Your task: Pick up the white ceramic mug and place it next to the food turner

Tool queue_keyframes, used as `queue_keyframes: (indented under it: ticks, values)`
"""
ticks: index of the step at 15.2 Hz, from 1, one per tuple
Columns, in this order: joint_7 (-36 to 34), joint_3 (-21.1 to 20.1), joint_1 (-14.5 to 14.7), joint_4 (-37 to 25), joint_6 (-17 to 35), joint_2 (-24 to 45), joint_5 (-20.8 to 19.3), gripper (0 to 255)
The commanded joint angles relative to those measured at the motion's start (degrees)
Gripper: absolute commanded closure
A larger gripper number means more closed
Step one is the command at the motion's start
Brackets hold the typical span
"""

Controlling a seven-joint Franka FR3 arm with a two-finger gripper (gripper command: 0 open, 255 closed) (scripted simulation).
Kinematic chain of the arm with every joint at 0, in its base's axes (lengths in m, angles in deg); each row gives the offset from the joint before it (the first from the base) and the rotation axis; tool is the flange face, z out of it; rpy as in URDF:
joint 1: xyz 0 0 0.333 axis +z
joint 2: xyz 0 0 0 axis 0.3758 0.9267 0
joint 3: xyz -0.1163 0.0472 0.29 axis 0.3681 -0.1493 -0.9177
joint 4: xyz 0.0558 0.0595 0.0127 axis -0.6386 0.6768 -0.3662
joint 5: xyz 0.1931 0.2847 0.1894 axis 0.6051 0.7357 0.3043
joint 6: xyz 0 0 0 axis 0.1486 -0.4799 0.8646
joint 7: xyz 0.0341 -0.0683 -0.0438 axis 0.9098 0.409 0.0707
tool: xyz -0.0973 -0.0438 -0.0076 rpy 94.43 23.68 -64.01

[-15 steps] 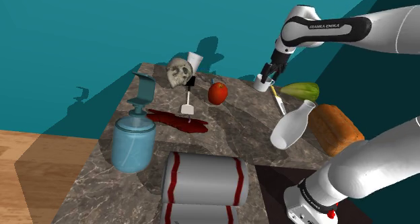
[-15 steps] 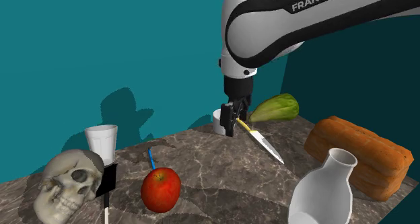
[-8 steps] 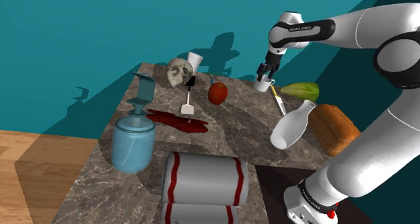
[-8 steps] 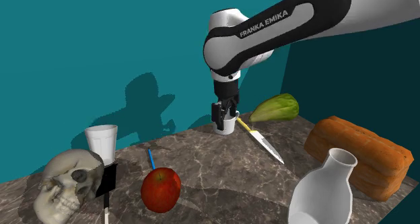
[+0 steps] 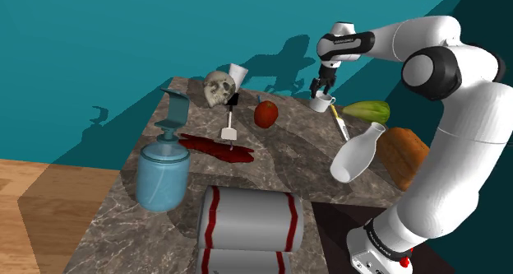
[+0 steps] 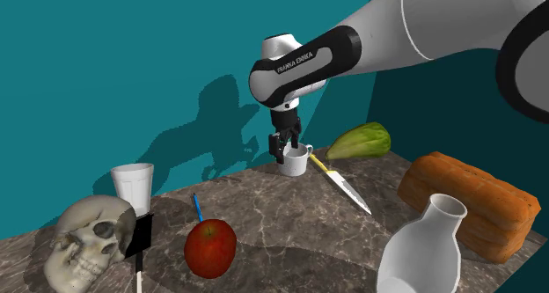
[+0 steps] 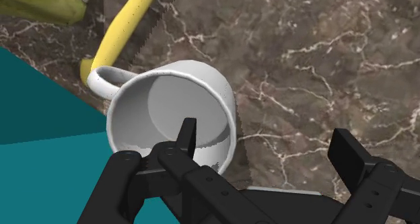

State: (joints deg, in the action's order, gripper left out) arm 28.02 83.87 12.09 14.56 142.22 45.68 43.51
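The grasp on the mug (image 7: 168,108) is the step in hand, and it is not closed yet. The pincer (image 7: 266,138) stands apart. One finger is dipped inside the mug and the other is outside, well off its wall, with the rim between them. So the mug looks bracketed rather than gripped.

In the shoulder view the mug sits at the far corner of the bench (image 5: 279,161), at about 1 o'clock from the bench's middle. I cannot tell whether it rests flat or leans.

The next move, as I judge it, is to close on the wall, lift straight up, and carry towards 8 o'clock, where the turner (image 5: 228,132) lies.

An apple (image 5: 265,113) sits between the mug and the turner, so the carry needs height or a curve. A knife (image 6: 341,186) lies at 5 o'clock of the mug with its yellow handle just beside it. A green vegetable (image 6: 359,141) is at 3 o'clock. A skull (image 5: 219,90) and a white cup (image 5: 238,72) crowd the turner at 12 o'clock, so the freer spot is by its blade.
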Motion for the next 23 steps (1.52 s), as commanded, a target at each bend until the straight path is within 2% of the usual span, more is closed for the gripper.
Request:
queue_keyframes:
  ticks: [1, 9, 17, 18, 23]
  values:
    - [1.18, 0.03, -1.3, -5.49, -0.77, 4.89, 0.68, 0]
    - [1.5, -0.2, -1.72, -2.38, 4.25, 6.84, 1.15, 0]
    - [1.5, -0.21, -1.72, -2.38, 4.24, 6.83, 1.15, 0]
    - [1.5, -0.21, -1.72, -2.38, 4.24, 6.83, 1.15, 255]
    - [1.5, -0.21, -1.72, -2.38, 4.24, 6.83, 1.15, 255]
